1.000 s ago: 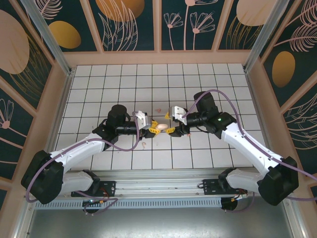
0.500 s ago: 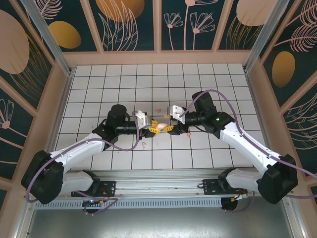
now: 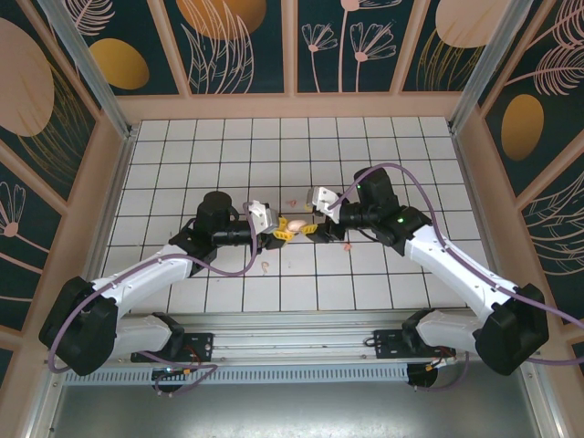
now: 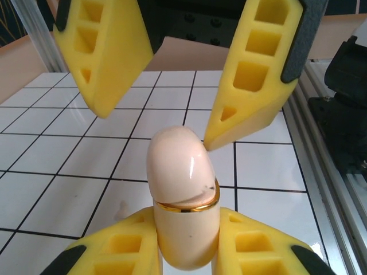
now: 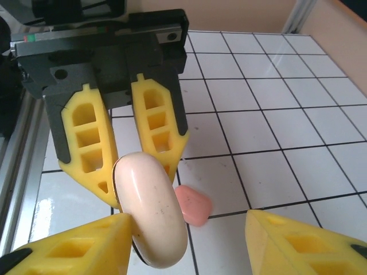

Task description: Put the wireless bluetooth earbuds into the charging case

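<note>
charging case (image 4: 182, 197) in left jaws, between right jaws; earbud (image 5: 192, 205) on table (image 3: 365, 146) just beside.

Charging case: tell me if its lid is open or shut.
Shut, or nearly: the charging case has its lid down on the gold ring, slightly askew, no inside showing.

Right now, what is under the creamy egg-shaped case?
A small pink piece lies on the tile below and behind the case, seen from the right wrist. The case covers part of it, so its shape is unclear.

The right jaws have advanced astride the charging case (image 3: 294, 224).
</note>
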